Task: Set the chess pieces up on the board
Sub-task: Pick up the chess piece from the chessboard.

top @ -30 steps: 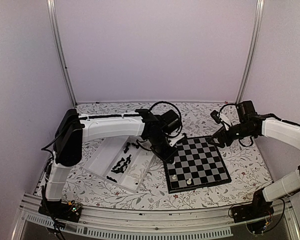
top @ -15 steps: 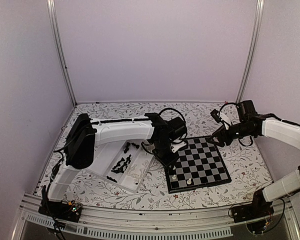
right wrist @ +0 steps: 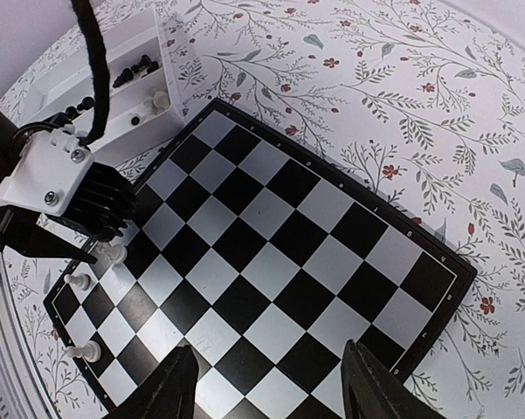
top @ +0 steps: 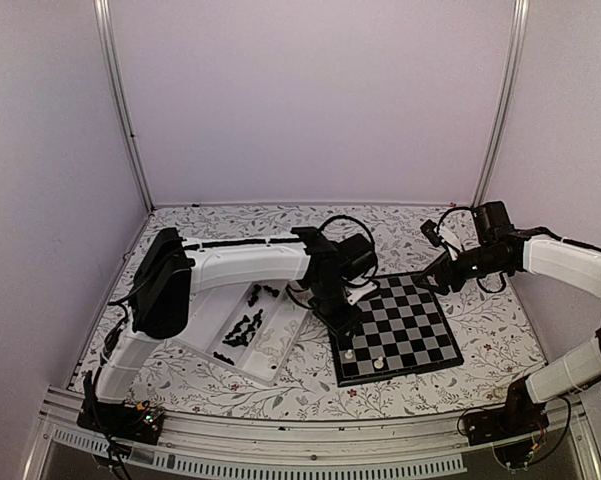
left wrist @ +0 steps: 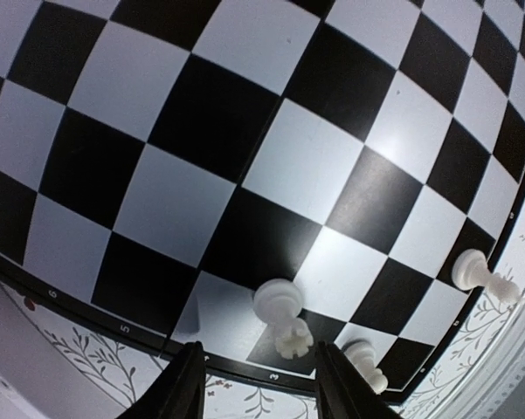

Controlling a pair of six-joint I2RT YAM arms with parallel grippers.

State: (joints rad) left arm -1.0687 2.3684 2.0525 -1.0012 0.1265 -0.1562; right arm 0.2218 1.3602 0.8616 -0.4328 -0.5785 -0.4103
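Top external view: near the board's (top: 405, 325) near-left corner, two white chess pieces (top: 349, 354) stand upright. Just beyond them the left gripper (top: 343, 323) hangs over the board's left edge. Its jaws are parted, and a white piece (left wrist: 284, 316) stands free between its fingers (left wrist: 190, 384). Left of the board lies a clear tray (top: 205, 320) holding black pieces (top: 243, 328). Over the board's far right corner the right gripper (top: 433, 281) hovers, spread wide, with only checkered squares between its jaws.
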